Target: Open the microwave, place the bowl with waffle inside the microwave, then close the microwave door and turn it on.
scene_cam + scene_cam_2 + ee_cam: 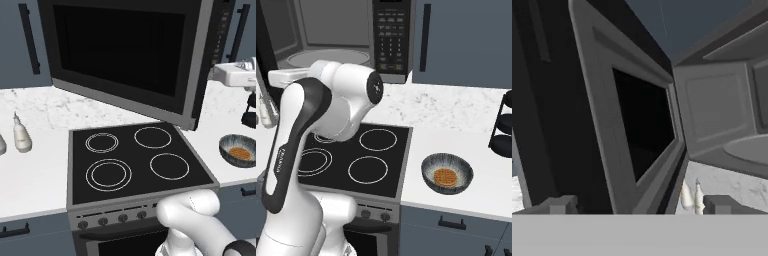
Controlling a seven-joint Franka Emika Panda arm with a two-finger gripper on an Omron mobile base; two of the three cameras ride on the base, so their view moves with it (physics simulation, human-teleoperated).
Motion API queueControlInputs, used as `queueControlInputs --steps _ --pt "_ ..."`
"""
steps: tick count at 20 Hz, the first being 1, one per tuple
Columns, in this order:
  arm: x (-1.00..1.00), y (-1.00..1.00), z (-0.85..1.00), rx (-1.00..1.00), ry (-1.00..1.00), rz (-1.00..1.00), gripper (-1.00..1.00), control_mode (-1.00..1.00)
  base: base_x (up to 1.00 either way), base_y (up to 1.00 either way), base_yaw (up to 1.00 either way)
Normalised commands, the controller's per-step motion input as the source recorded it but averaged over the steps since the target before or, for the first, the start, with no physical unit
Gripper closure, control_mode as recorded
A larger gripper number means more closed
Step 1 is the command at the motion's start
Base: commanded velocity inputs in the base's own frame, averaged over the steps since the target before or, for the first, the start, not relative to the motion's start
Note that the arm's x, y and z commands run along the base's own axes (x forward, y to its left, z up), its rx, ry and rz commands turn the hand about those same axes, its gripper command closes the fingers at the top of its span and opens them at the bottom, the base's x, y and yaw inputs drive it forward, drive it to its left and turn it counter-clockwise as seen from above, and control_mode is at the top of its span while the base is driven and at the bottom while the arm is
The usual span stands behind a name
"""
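Note:
The microwave [391,40] hangs over the stove with its microwave door [120,47] swung out to the left, so the grey inside and the glass turntable [326,57] show. In the hand view my gripper [640,205] is open and holds nothing. It faces the inner side of the door [644,125], with the cavity [722,110] to its right. The dark grey bowl [447,173] stands on the white counter right of the stove, with the golden waffle [445,176] lying in it. From the left base view the bowl [239,150] and waffle [240,153] are far right.
Below the microwave lies the black stovetop [135,160] with its rings. A white bottle [21,135] stands on the left counter. A dark stacked rack [503,130] stands on the counter behind the bowl. My arm [331,105] rises over the stove's left side.

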Motion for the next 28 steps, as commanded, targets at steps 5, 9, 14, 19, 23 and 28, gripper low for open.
queueControlInputs --steps 5,9,14,19,23,28 --pt "-0.59 0.63 0.00 0.00 0.00 0.21 -1.00 -1.00 0.00 0.00 0.00" --pt "-0.55 0.92 0.00 0.00 0.00 0.20 -1.00 -1.00 0.00 0.00 0.00" --pt "-0.38 0.90 0.00 0.00 0.00 0.19 -1.00 -1.00 0.00 0.00 0.00" --pt "-0.31 0.94 0.00 0.00 0.01 0.21 -1.00 -1.00 0.00 0.00 0.00" --pt "-0.11 0.91 0.00 0.00 0.00 0.16 -1.00 -1.00 0.00 0.00 0.00" --pt "0.00 0.83 0.00 0.00 0.00 0.08 -1.00 -1.00 0.00 0.00 0.00"
